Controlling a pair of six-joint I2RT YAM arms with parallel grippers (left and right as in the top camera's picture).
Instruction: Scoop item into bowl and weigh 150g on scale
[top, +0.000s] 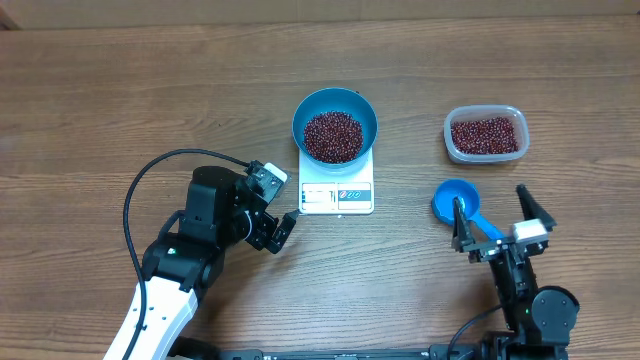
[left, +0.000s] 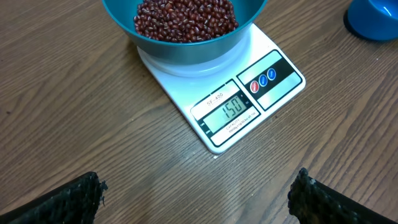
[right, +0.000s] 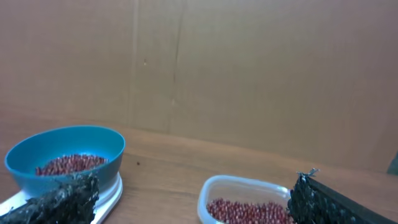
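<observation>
Blue bowl (top: 366, 118) is parked on the little white scale (top: 337, 197), roughly mid-desk (top: 120, 100) and a bit toward the far side. It's got a decent heap of dark red beans (top: 333, 136) in it. In the left wrist view the display (left: 232, 109) on the scale's near edge reads 150.

Off to the right and far there's a clear plastic tub (top: 450, 142) with more of the same beans inside. Just nearer than that tub lies a small blue scoop (top: 455, 199), cup end to the far left and handle running near and right toward the right arm.

The left fingers (top: 284, 230) are spread wide with nothing between them. They sit just left of the scale's near-left corner, pointing at it but not touching. The right fingers (top: 526, 203) are wide apart too. From above the scoop handle runs in between them, but they aren't clamped on it, and I can't tell if anything touches. The right wrist view shows the bowl at left and the tub near the middle.
</observation>
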